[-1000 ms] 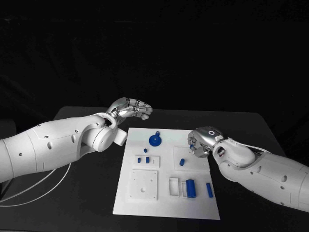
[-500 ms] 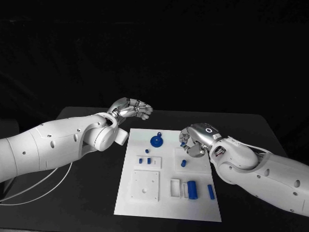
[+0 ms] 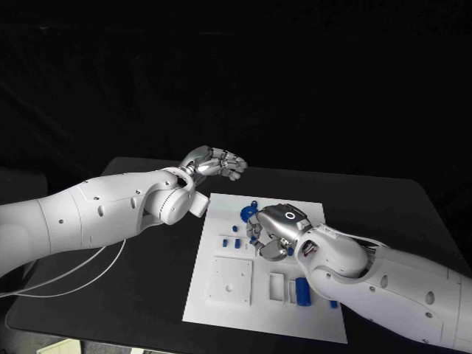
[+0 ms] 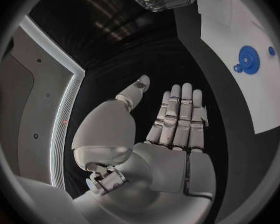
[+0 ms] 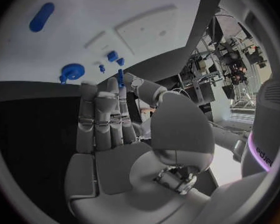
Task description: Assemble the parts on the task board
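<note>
A: State of each hand?
B: Left hand (image 3: 217, 161) hangs released above the bench (image 3: 140, 258), fingers straight, beyond the task board (image 3: 231, 313). Right hand (image 3: 273, 232) pinches a small blue peg (image 5: 120, 77) over the board's middle.
A: Other parts?
B: Blue disc (image 3: 245, 213) rests on the board's far end.

The table (image 3: 140, 295) is black and flat. A white task board (image 3: 220, 313) lies flat on it, near the middle, with its long side running away from the robot. Black table shows on both sides of the board and past its far end. A thin white cable (image 3: 71, 284) curves over the left part of the table, close to the near edge. In the left wrist view the white board (image 4: 264, 99) also lies on the dark table top (image 4: 236, 149).
</note>
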`<state>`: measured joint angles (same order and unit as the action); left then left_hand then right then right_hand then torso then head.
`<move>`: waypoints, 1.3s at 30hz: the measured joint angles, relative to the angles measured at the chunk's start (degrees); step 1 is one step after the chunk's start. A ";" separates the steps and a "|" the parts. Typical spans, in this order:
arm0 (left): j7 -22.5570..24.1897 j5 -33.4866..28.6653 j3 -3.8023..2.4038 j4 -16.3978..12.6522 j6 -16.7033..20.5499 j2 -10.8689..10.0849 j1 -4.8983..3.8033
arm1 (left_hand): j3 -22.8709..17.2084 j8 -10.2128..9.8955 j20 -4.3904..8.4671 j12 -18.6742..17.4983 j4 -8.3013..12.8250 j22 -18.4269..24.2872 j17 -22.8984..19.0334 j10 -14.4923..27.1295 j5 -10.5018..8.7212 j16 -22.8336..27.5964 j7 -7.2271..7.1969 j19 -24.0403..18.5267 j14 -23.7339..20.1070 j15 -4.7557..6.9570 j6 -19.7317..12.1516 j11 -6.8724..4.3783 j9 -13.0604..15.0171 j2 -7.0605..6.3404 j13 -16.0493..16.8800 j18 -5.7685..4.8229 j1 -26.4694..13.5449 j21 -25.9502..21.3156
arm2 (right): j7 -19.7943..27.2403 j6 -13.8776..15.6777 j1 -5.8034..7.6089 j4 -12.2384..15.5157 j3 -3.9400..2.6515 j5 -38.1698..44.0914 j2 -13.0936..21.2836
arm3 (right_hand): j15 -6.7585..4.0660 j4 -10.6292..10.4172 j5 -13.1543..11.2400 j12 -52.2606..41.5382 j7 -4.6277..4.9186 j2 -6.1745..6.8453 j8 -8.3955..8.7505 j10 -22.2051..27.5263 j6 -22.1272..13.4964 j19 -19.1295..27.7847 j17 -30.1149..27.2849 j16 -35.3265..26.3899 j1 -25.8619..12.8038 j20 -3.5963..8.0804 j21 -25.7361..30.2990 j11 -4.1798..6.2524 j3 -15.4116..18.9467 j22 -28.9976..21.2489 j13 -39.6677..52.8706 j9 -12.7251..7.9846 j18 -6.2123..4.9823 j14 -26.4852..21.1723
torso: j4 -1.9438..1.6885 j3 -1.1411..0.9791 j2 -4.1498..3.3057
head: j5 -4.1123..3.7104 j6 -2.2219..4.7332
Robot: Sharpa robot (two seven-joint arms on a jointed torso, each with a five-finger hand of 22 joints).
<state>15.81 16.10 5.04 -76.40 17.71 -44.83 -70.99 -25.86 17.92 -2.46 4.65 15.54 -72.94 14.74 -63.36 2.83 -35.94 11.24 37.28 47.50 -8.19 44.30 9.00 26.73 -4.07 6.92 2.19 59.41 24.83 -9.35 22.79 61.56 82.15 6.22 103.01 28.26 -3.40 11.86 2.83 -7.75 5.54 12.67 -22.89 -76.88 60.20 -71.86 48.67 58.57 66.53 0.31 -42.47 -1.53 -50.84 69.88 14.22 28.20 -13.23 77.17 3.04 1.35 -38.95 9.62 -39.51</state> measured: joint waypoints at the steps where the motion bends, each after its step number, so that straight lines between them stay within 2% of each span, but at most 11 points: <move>1: 0.00 -0.01 0.00 0.04 0.02 0.06 0.00 | 0.00 0.10 0.00 0.00 0.00 0.00 0.00 0.00 0.00 0.00 0.00 0.00 0.00 0.00 0.00 0.00 0.00 0.00 0.00 0.00 0.00 0.00 | 0.00 -0.19 -0.18 -0.15 0.29 0.08 -0.38 | 0.00 0.00 0.00 0.00 0.00 -0.01 0.00 0.00 0.00 0.00 0.00 0.00 0.01 0.00 0.00 0.00 0.00 0.03 0.02 0.00 0.00 0.00 | -0.02 0.00 -0.03 | 0.25 -0.13; 7: 0.00 -0.05 0.00 0.16 0.14 0.80 -0.01 | 0.00 0.11 0.00 0.00 0.00 -0.05 0.05 0.00 0.00 0.00 0.00 0.00 0.00 0.00 0.00 0.00 0.00 0.00 0.00 0.00 0.00 0.00 | -0.06 -1.34 -1.81 -1.46 0.95 1.11 -2.16 | 0.00 0.00 0.00 0.02 0.00 -0.08 0.08 0.01 -0.01 0.00 0.00 0.00 0.08 0.00 0.00 0.00 0.00 0.05 0.10 0.00 0.00 0.00 | -0.05 0.00 -0.07 | 0.93 -0.39; 12: 0.00 -0.06 0.00 0.36 0.17 0.88 -0.15 | 0.00 0.11 0.00 0.00 0.00 -0.05 0.05 0.00 0.00 0.08 0.00 0.00 0.00 0.00 0.00 0.00 0.00 0.00 -0.05 0.00 0.00 0.00 | -0.12 -1.79 -2.85 -1.91 1.12 1.87 -2.57 | 0.00 0.00 0.00 0.06 0.00 -0.08 -0.13 0.01 -0.01 0.00 -0.01 0.20 0.08 0.00 0.00 0.00 0.00 0.05 0.10 -0.01 0.01 -0.01 | -0.04 -0.03 -0.09 | 1.80 -0.75; 18: -0.06 -0.08 0.00 0.46 0.21 0.91 -0.20 | 0.00 0.11 0.00 0.00 0.00 -0.04 0.10 0.00 0.00 0.22 0.00 0.00 0.00 0.00 0.00 0.00 -0.01 0.00 -0.05 0.00 0.00 0.00 | -0.13 -2.01 -3.64 -2.75 1.84 2.31 -3.51 | -0.01 0.00 -0.01 0.06 -0.03 -0.08 -0.13 0.02 -0.05 0.00 -0.01 0.20 0.08 0.00 0.00 0.00 0.00 0.11 0.18 0.07 0.00 -0.01 | -0.02 -0.07 -0.10 | 2.98 -1.50; 24: -0.10 -0.09 0.00 0.46 0.22 0.96 -0.20 | 0.00 0.11 0.00 0.00 0.00 -0.04 0.15 0.00 0.00 0.22 0.00 0.00 0.00 0.00 0.00 0.00 -0.01 0.00 -0.10 0.00 0.00 0.00 | -0.14 -2.09 -4.32 -3.49 2.27 2.63 -3.66 | -0.12 0.00 -0.01 0.07 -0.08 -0.08 -0.13 0.00 -0.11 0.00 -0.01 0.20 0.08 0.00 0.00 -0.02 0.01 0.17 0.26 0.13 0.01 -0.12 | 0.03 -0.09 -0.11 | 3.86 -1.86; 39: -0.14 -0.12 0.00 0.77 0.22 1.40 -0.20 | 0.00 0.11 0.00 0.00 0.00 -0.09 0.27 0.00 0.00 0.44 0.00 0.00 0.00 0.00 0.00 0.00 -0.01 0.00 -0.15 0.00 0.00 -0.23 | -0.20 -2.14 -4.84 -3.40 2.46 3.23 -3.71 | -0.13 0.17 -0.01 0.11 -0.09 -0.07 -0.06 -0.11 -0.12 -0.01 -0.02 0.40 0.07 0.00 -0.23 -0.14 -0.15 0.23 0.45 0.24 0.01 -0.12 | 0.08 -0.04 -0.10 | 4.74 -2.70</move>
<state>15.67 15.98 5.04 -75.63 17.93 -43.42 -71.19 -25.86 18.02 -2.46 4.65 15.54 -73.03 15.01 -63.36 2.83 -35.50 11.24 37.28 47.50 -8.19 44.30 9.01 26.71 -4.07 6.76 2.19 59.41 24.61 -9.55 20.65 56.72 78.75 8.67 106.24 24.55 -3.53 12.03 2.82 -7.63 5.45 12.60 -22.95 -76.99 60.09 -71.87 48.65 58.97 66.61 0.31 -42.70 -1.67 -50.99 70.12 14.67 28.44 -13.22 77.05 3.13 1.31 -39.05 14.36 -42.21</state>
